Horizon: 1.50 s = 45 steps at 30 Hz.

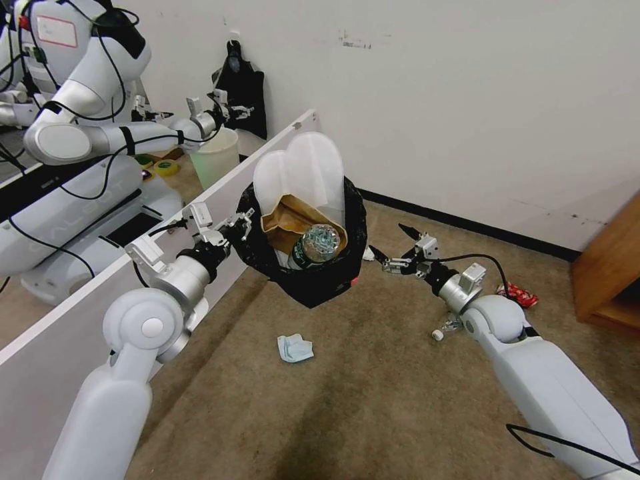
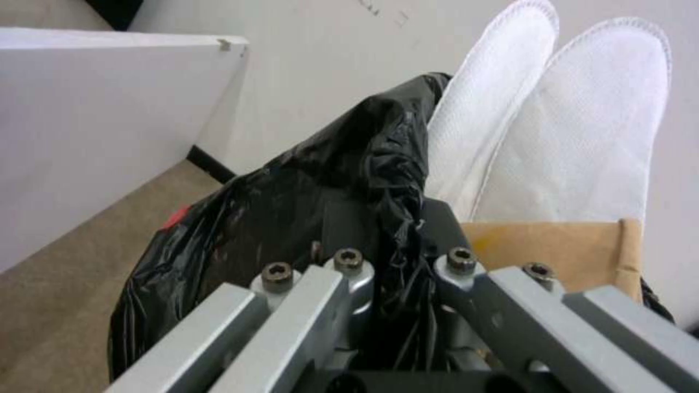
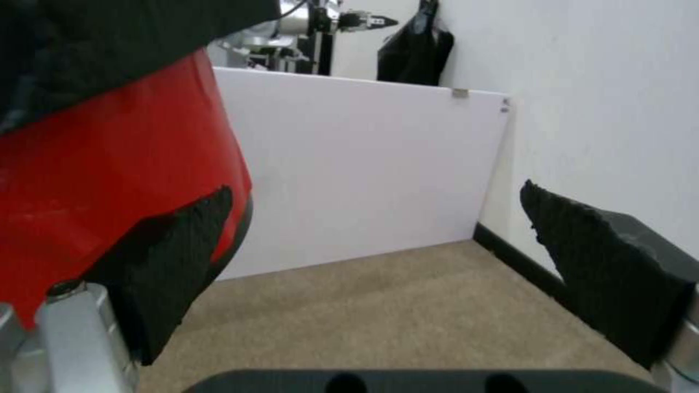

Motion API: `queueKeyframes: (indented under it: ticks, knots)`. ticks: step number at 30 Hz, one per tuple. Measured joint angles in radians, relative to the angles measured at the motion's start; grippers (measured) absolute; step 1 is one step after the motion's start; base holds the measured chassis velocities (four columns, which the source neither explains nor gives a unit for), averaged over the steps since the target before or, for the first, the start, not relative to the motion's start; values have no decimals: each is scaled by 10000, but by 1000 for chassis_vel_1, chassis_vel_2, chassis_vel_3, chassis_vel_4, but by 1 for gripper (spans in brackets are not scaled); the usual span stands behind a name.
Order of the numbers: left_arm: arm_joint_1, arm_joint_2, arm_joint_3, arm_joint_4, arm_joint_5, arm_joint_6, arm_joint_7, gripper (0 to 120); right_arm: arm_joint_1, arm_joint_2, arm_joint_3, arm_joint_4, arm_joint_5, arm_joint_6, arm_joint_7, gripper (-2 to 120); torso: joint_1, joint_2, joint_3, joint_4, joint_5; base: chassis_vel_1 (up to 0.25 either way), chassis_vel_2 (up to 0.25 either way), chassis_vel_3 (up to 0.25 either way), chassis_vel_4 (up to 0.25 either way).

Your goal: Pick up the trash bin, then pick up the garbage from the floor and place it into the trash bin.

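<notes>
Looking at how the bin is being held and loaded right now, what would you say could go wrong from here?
1. The left gripper holds the trash bin in the air by its bag-covered rim alone; the crinkly plastic might slip and the bin could tilt or drop.
2. The white slippers stand tall above the rim and might topple out.
3. The open right gripper sits close beside the bin and might knock it. A blue mask and a red can lie on the floor.

White low partition board (image 1: 60, 320) stood on my left. Plain white wall (image 1: 480, 100) ahead, black baseboard (image 1: 467, 223) along it. Brown wooden cabinet (image 1: 610, 267) sat far right. Pale cream-green bucket (image 1: 217, 157) behind the board.
</notes>
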<state>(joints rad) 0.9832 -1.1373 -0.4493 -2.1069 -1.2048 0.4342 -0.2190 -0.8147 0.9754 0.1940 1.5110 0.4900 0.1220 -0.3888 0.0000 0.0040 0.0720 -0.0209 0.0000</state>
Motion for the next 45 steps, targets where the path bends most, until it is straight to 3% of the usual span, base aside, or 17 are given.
queueKeyframes:
  ticks: [20, 45]
  knots:
    - [258, 184, -239, -284, 67, -146, 106, 4, 9, 4, -4, -254, -53, 69, -103, 100, 0, 0, 0, 0, 0, 8, 6, 7, 5]
    - [99, 110, -195, -192, -6, -161, 216, 4, 132, 60, -36, -510, -60, 68, -124, 100, 0, 0, 0, 2, 0, 18, 17, 18, 18]
